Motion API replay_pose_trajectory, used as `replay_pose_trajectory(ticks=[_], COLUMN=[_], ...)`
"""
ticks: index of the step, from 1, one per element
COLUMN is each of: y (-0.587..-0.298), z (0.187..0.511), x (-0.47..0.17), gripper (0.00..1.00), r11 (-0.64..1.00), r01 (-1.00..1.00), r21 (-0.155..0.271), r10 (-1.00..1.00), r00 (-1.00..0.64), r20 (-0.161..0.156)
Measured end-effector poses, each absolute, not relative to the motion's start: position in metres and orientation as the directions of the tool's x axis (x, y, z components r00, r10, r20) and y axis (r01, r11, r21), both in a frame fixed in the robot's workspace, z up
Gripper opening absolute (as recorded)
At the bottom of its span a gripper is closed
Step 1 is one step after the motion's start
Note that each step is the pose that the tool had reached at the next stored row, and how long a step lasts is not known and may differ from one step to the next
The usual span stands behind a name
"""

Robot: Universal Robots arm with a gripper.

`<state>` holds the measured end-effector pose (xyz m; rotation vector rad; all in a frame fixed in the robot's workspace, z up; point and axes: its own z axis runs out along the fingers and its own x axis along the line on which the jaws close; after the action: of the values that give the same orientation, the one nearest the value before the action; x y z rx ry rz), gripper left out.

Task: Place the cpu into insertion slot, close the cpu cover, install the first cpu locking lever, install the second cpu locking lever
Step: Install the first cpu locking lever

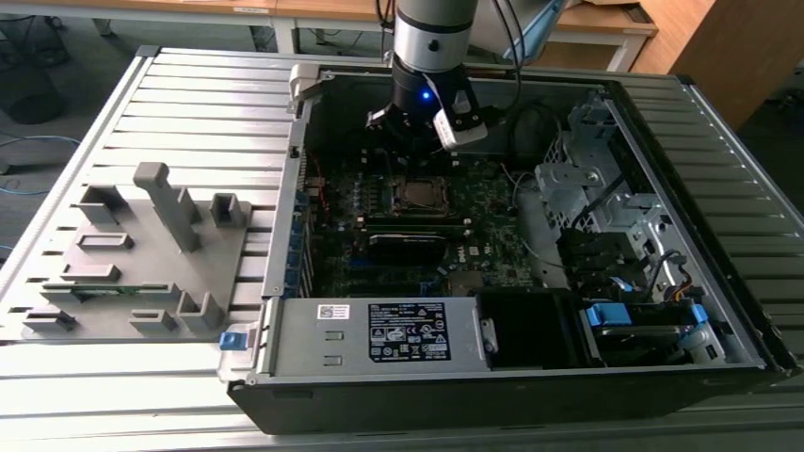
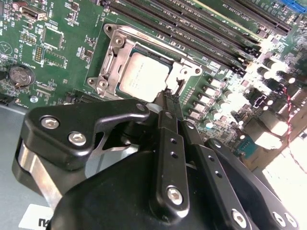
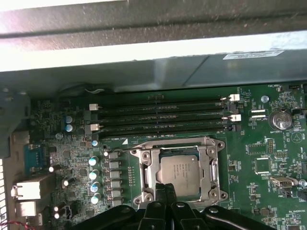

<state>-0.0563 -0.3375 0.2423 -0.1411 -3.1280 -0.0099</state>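
The cpu lies seated under the lowered cpu cover. The gripper, jaws together at the cover's edge, seems to be pressing it shut. Latching calls for precise tip placement.

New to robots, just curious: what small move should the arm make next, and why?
Probably a gentle push at the edge of the cpu cover, to begin latching it down: the cpu already lies under it, and the shut gripper has its tips right there.
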Motion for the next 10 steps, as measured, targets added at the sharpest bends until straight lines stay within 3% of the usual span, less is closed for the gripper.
replay_pose_trajectory(ticks=[10], y=[-0.338], z=[0.255], x=[-0.056], gripper=[0.11], r11=[0.996], r01=[0.090], r21=[0.006], r10=[0.090], r00=[-0.996], r20=[0.011])
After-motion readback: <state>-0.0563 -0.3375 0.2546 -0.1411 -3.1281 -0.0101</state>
